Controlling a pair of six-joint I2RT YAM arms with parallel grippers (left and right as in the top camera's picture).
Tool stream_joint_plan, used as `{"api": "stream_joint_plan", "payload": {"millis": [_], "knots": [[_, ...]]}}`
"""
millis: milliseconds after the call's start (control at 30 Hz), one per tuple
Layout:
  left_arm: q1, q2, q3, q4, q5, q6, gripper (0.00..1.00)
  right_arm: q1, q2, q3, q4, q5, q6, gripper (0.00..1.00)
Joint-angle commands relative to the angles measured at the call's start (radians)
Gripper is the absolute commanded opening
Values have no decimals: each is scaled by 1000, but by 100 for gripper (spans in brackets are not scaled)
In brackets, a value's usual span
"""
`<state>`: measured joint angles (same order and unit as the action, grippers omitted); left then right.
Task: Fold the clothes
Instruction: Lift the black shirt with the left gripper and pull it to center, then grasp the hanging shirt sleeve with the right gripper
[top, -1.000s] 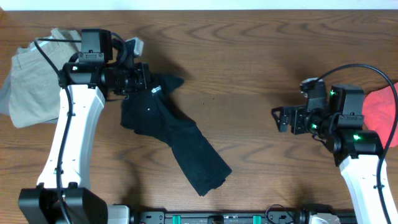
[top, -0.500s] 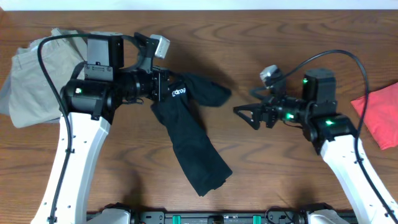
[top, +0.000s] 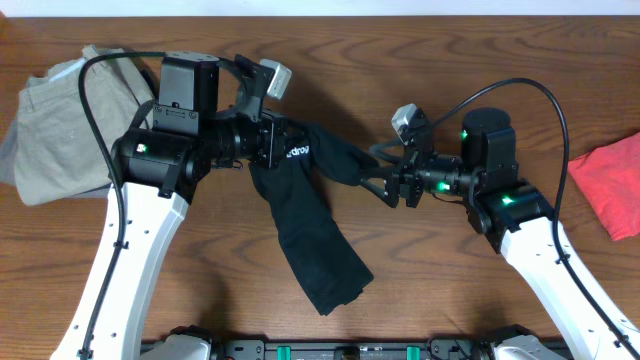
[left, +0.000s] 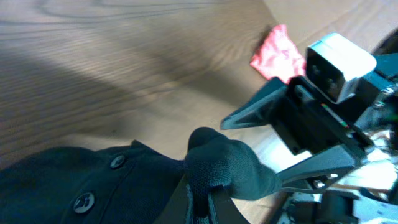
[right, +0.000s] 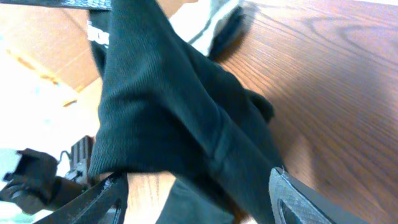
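At table (top: 450, 60) edge, beige pile (top: 50, 130): overhead and right wrist; wrists show black garment (right: 168, 112).

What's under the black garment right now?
The lifted end of the black garment hangs from the left gripper over the wooden table. Its lower half lies flat; whatever is beneath that stretch is covered.

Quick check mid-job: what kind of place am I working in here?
Probably a robot test bench, not a home: a wooden table, a left arm and right arm over it, and laundry laid out: a black garment, tan clothes, a red cloth.
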<state>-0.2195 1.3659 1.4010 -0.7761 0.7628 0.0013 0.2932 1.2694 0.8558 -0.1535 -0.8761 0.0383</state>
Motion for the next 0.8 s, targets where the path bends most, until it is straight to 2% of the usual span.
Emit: {"api": "stream_joint_plan", "payload": {"millis": [0,67,133,167,333,500,767], "knots": [[-1,-14,8,9,-118,5,6,8,-1,16,-23,132,44,70],[-1,-14,8,12,-153,-23,7,8,-1,16,-39,197,81,68],[-1,-14,8,20,-154,-34,7,9,-1,16,-41,176,81,59],[-1,-14,8,24,-154,-42,6,10,-1,16,-41,150,81,57],[-1,-14,8,60,-155,-67,7,41,-1,16,-65,33,81,54],[-1,-14,8,86,-154,-89,6,79,-1,16,-92,34,80,51],[-40,-14,8,82,-154,-93,6,128,-1,16,-21,131,80,52]]}}
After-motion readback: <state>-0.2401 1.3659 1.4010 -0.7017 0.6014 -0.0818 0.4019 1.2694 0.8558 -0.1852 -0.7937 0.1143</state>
